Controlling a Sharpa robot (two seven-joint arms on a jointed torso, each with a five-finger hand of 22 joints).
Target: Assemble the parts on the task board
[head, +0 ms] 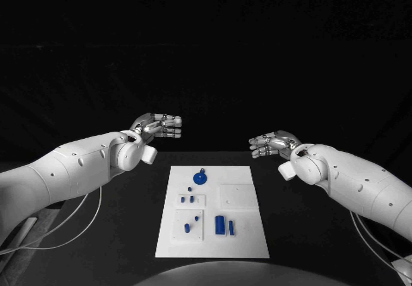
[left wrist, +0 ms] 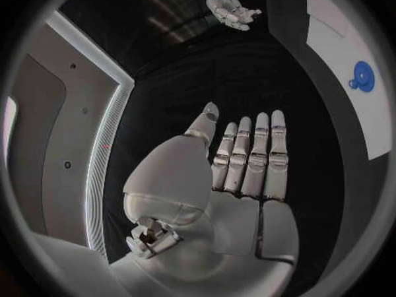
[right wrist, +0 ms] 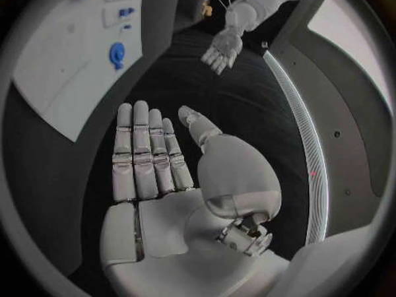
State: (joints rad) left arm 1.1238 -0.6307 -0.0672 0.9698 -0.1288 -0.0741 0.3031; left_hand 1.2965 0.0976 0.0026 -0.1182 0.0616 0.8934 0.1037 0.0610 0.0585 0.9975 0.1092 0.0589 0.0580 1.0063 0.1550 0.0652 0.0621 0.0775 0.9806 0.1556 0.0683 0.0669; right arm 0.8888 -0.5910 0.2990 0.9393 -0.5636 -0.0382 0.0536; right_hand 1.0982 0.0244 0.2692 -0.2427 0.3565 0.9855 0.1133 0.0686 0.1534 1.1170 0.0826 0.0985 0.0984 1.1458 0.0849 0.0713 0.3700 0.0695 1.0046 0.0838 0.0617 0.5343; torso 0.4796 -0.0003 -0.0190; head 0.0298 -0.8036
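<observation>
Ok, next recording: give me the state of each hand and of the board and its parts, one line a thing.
Left silver hand: raised beyond the board, fingers straight and together, holding nothing.
Right silver hand: raised beyond the board, fingers straight, holding nothing.
White rectangular task board: flat on the black table, untouched.
Round blue part with a tab: lying at the board's far end.
Small blue upright pieces: at the near end, untouched.

Black table (head: 103, 238); white task board (head: 212, 241) lying flat at centre.

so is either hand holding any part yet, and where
Nothing is held. The left hand and right hand are both flat, fingers extended, above the table beyond the task board.
</observation>
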